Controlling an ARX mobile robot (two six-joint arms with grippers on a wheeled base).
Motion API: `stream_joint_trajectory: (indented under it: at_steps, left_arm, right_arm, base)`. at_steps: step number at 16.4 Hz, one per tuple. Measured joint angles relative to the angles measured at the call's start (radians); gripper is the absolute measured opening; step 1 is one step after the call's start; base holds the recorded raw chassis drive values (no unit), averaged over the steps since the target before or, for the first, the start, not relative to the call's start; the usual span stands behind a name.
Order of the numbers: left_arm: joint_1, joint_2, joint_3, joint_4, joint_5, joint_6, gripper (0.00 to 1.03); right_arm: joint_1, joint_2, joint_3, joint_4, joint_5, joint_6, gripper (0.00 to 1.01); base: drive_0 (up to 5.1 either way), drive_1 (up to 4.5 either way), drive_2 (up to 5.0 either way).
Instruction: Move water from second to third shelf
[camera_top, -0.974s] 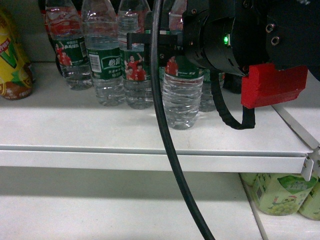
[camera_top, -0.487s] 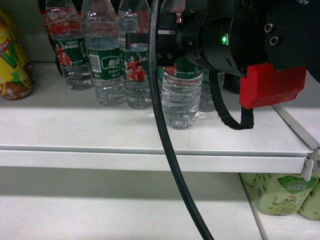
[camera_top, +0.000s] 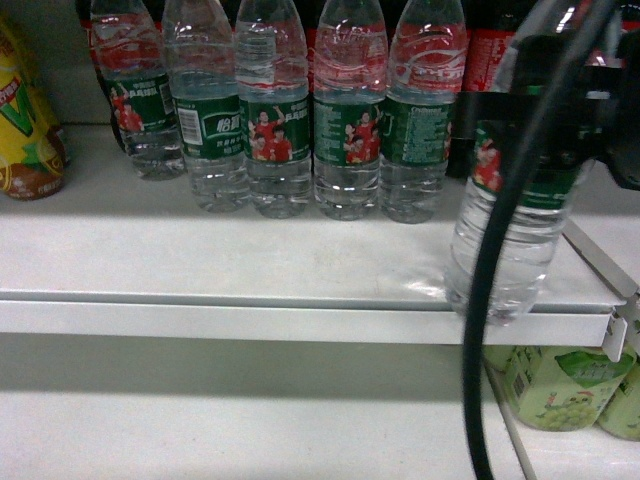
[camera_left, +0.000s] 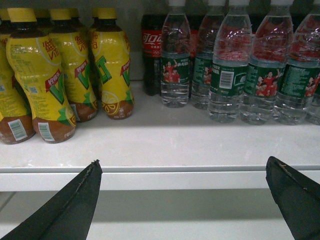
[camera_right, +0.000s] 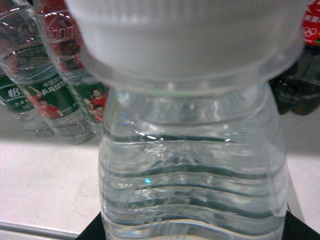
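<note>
The white shelf (camera_top: 300, 290) runs across the head view, its front lip now bare along most of its length. A row of water bottles (camera_top: 350, 110) stands at the back, fully exposed, since the right arm that blocked them a second ago has swung off to the right. The bottle (camera_top: 510, 200) it took has come forward with it, out of the row and right of it, its base at or just past the front edge near the right end. The right gripper (camera_top: 560, 110) is clamped around its label. That reads as the pull-out nearly done; the drop to the next shelf remains. The left gripper (camera_left: 182, 200) hangs spread apart, empty, below the shelf edge, opposite the yellow drink bottles (camera_left: 65, 75).
</note>
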Motion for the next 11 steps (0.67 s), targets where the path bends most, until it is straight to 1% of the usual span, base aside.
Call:
stream_joint_trajectory:
  at_steps: [3, 5, 6, 7, 8, 9, 10, 11]
  left_arm:
    - [0.000, 0.000, 0.000, 0.000, 0.000, 0.000, 0.98]
    - [0.000, 0.000, 0.000, 0.000, 0.000, 0.000, 0.98]
    - [0.000, 0.000, 0.000, 0.000, 0.000, 0.000, 0.98]
    - [0.000, 0.000, 0.000, 0.000, 0.000, 0.000, 0.98]
    - [0.000, 0.000, 0.000, 0.000, 0.000, 0.000, 0.98]
    - [0.000, 0.000, 0.000, 0.000, 0.000, 0.000, 0.98]
    - [0.000, 0.000, 0.000, 0.000, 0.000, 0.000, 0.98]
    - [0.000, 0.000, 0.000, 0.000, 0.000, 0.000, 0.98]
  right_arm:
    - [-0.073, -0.159, -0.131, -0.035, -0.065, -0.005, 0.43]
    - [-0.130, -0.290, -0.201, -0.093, -0.101, -0.005, 0.43]
    - [-0.159, -0.369, -0.229, -0.129, -0.109, -0.005, 0.43]
    - [-0.179, -0.435, -0.244, -0.167, -0.109, -0.008, 0.43]
    - [-0.203, -0.512, -0.254, -0.214, -0.120, -0.008, 0.43]
    - [-0.235, -0.647, -0.270, -0.271, -0.135, -0.013, 0.43]
    - [-0.300, -0.824, -0.293, -0.368, -0.170, -0.020, 0.43]
    - [-0.321, -0.861, -0.296, -0.406, -0.175, -0.021, 0.43]
  base:
    - [0.0, 0.00, 0.0]
    - [0.0, 0.00, 0.0]
    - [0.0, 0.00, 0.0]
    - [0.0, 0.00, 0.0]
    - [0.0, 0.00, 0.0]
    - [0.0, 0.00, 0.0]
    - [0.0, 0.00, 0.0]
    - [0.0, 0.00, 0.0]
